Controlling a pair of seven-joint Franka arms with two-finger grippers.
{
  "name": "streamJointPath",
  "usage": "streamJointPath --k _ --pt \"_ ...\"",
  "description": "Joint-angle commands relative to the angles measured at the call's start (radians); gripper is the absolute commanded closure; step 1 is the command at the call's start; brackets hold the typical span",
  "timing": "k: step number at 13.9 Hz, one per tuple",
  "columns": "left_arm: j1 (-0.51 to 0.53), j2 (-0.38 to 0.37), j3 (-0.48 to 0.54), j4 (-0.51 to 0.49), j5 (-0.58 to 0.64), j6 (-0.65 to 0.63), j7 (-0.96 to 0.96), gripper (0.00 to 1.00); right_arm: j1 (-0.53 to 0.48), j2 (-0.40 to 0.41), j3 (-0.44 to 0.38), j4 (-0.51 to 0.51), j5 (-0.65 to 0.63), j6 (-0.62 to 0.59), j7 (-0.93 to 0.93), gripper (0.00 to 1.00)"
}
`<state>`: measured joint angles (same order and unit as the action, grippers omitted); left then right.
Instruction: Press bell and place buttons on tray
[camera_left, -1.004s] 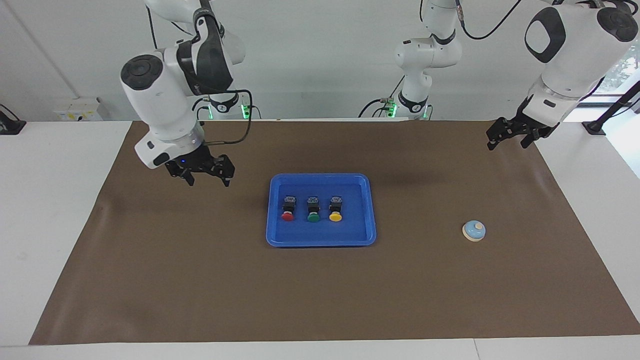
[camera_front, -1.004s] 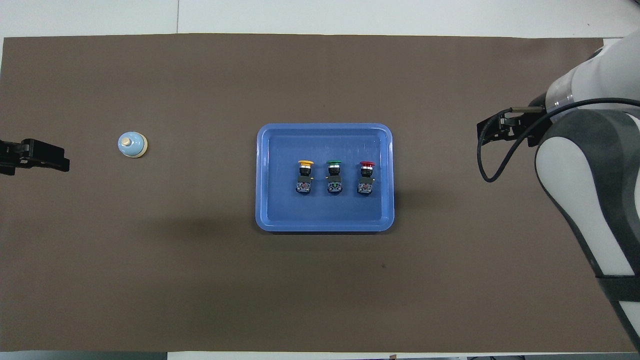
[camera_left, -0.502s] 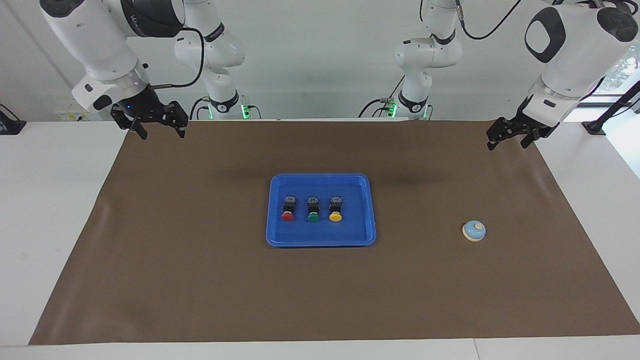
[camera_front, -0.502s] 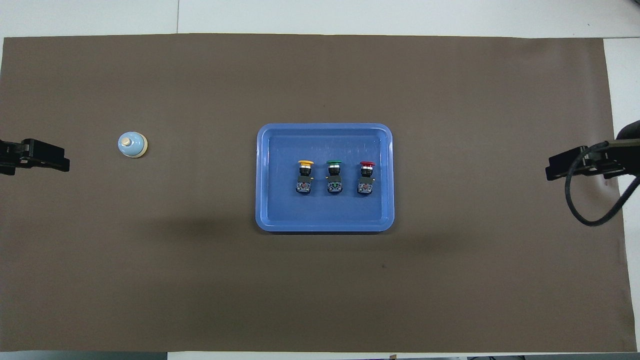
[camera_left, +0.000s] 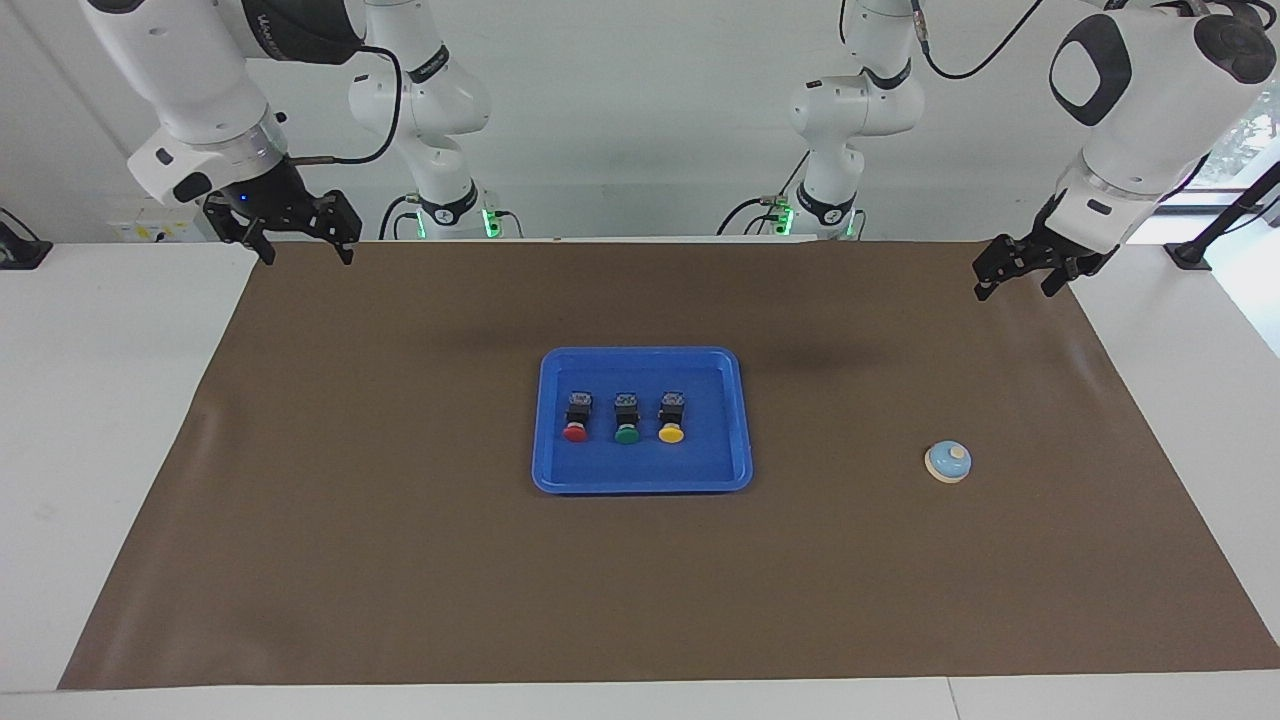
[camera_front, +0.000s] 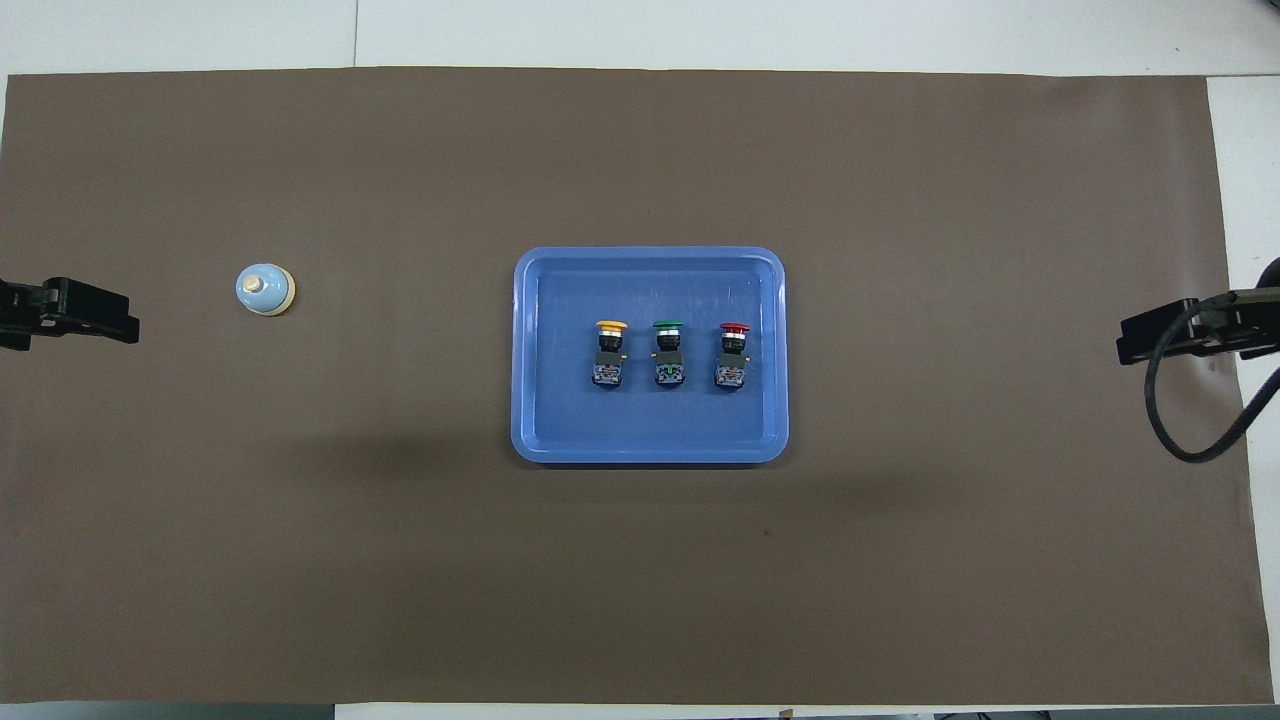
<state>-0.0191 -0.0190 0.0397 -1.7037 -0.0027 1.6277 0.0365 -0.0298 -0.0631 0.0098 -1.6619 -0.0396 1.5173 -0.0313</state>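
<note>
You see the tray (camera_left: 642, 484) mid-mat, holding the red button (camera_left: 576, 418), green button (camera_left: 627, 418) and yellow button (camera_left: 671, 418) in a row, caps pointing away from the robots. The bell (camera_left: 948, 461) stands alone toward the left arm's end. The left gripper (camera_left: 1016, 278) and the right gripper (camera_left: 295, 243) hang empty, fingers spread, high over the middle of the mat's (camera_left: 400, 560) left and right ends.

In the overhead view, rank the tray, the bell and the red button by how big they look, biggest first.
1. The blue tray, by far the largest.
2. and 3. The bell and the red button look close in size: the bell is rounder and wider, the button longer. No firm ranking between them.
</note>
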Motion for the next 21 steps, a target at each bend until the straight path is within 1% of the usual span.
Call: streamJointPath --k 1,11,21 --pt "0.001 -0.022 0.0 -0.02 0.012 0.0 0.005 0.0 -0.021 -0.007 0.013 -0.018 -0.01 0.02 -0.018 0.0" --pt "0.001 -0.022 0.0 -0.02 0.012 0.0 0.005 0.0 -0.029 -0.009 0.006 -0.018 0.046 0.02 -0.019 0.0" --pt "0.001 -0.022 0.0 -0.019 0.012 0.0 0.005 0.0 -0.022 -0.017 0.007 -0.022 0.041 0.011 -0.021 0.0"
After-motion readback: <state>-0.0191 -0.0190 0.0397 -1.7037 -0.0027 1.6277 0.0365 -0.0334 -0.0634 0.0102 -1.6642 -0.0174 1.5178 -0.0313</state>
